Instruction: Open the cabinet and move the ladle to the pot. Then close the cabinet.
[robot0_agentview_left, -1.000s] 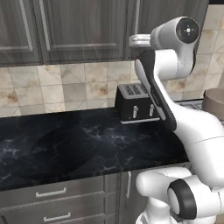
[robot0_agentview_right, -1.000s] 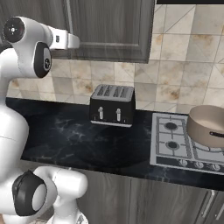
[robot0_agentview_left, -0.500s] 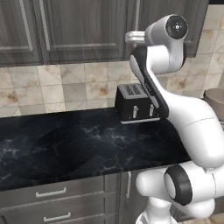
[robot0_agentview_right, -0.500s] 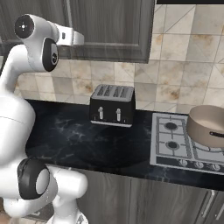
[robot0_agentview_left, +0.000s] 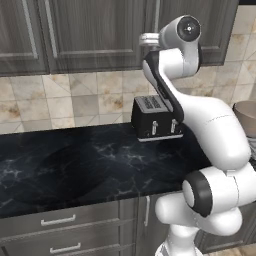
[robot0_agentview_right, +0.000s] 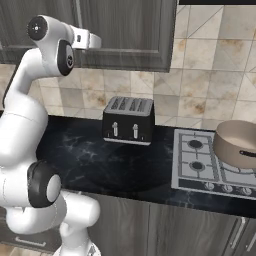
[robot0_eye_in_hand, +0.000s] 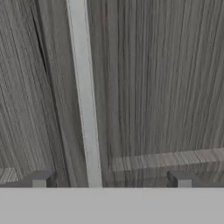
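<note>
The cabinet (robot0_agentview_left: 95, 35) is a dark wood-grain wall unit above the counter, and its door (robot0_eye_in_hand: 162, 87) is shut. In the hand view the slim silver bar handle (robot0_eye_in_hand: 85, 96) runs vertically, close in front of me. My gripper (robot0_eye_in_hand: 111, 180) is open, and the handle stands between its two fingertips, nearer the left fingertip (robot0_eye_in_hand: 41, 179). From the base views the gripper (robot0_agentview_left: 146, 38) (robot0_agentview_right: 94, 41) is pressed up to the door's lower part. The taupe pot (robot0_agentview_right: 240, 142) (robot0_agentview_left: 246, 116) sits on the stove at the right. The ladle is hidden.
A black toaster (robot0_agentview_right: 129, 120) (robot0_agentview_left: 154, 119) stands on the black marble counter (robot0_agentview_left: 75, 165) against the tiled wall. The stovetop (robot0_agentview_right: 200, 162) lies to its right. Drawers with horizontal handles (robot0_agentview_left: 57, 220) run below the counter.
The arm has stretched upward and the hand has moved slightly closer to the cabinet door. The jaws have stayed open.
</note>
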